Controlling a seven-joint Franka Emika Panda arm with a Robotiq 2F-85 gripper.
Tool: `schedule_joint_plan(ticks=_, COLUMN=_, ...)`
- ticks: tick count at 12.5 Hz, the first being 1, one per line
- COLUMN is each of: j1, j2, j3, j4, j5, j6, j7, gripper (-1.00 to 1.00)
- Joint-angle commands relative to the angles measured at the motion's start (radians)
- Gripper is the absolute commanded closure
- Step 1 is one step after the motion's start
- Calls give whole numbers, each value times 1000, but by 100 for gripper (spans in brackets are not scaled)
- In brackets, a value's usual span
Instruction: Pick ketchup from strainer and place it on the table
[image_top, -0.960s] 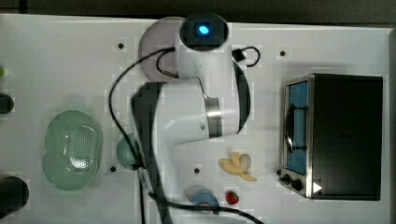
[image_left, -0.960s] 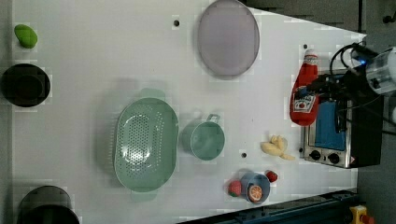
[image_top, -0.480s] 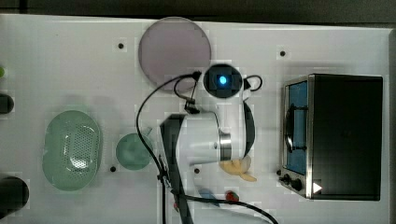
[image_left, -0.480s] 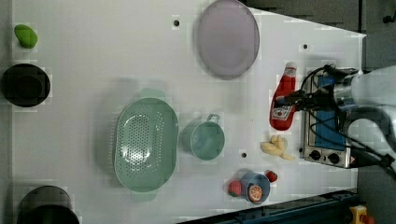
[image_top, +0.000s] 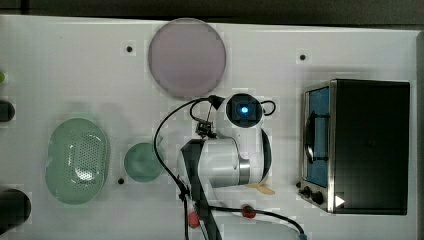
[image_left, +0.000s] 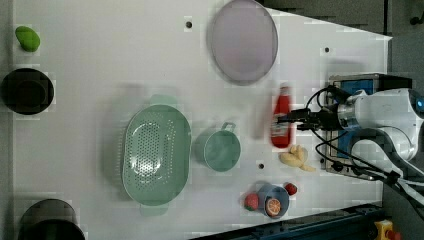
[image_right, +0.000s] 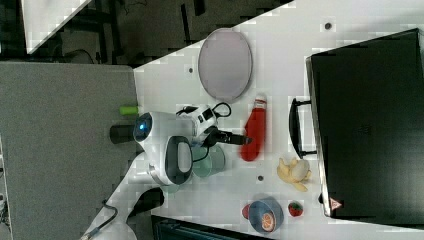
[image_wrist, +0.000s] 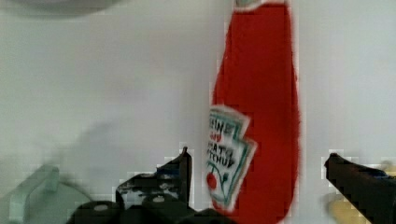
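My fingers: my gripper (image_wrist: 257, 172) is open wide. One dark finger (image_wrist: 180, 170) is on one side of the bottle and the other finger is on the other side, and I see a gap between each one and the bottle. I am not squeezing it.

Ketchup: the red ketchup (image_left: 281, 117) is out of the bowl and is dropping toward the white table (image_left: 100, 60). In the left view it is between the plate and the banana, right of the cup. In the wrist view its white label (image_wrist: 226, 154) faces up.

Strainer: the pale green strainer (image_left: 156, 155) has nothing in it. It sits in the left view's left part, well apart from the ketchup.

Cup: the round green cup (image_left: 220, 149) sits between the strainer and the ketchup, just beside the strainer.

Plate: the big mauve plate (image_left: 243, 40) is near the cap end of the ketchup, not touching it.

Banana: the peeled banana (image_left: 295, 157) lies just beside the bottom end of the ketchup.

Oven: the dark toaster oven (image_top: 362, 145) stands at the top view's right side.

Small bowl: a blue bowl (image_left: 272, 200) with strawberries (image_left: 251, 201) beside it sits near the banana.
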Motion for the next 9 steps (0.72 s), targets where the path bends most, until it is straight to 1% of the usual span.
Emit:
schedule_joint_plan(ticks=1, j1=7, j2=-51, j3=12, j4=48, j5=-1, j6=18, j7=-36, gripper=-100)
schedule_joint_plan(ticks=3, j1=7, j2=-120, j3=26, j4=108, j5=0, j6=-16, j7=-35, gripper=-100)
schedule_joint_plan(ticks=5, j1=7, j2=-203, j3=32, j4=187, j5=7, j6=-123, j7=8, gripper=-100)
schedule_joint_plan(ticks=6, j1=7, j2=-241, j3=31, j4=233, j5=23, j6=-188, j7=66, gripper=-100)
schedule_joint_plan(ticks=7, j1=7, j2=-273, j3=30, j4=278, j5=54, j6=-264, j7=141, gripper=-100)
schedule_joint_plan(ticks=9, j1=7, j2=-318, j3=25, j4=368, j5=147, j6=-425, j7=310, gripper=-100)
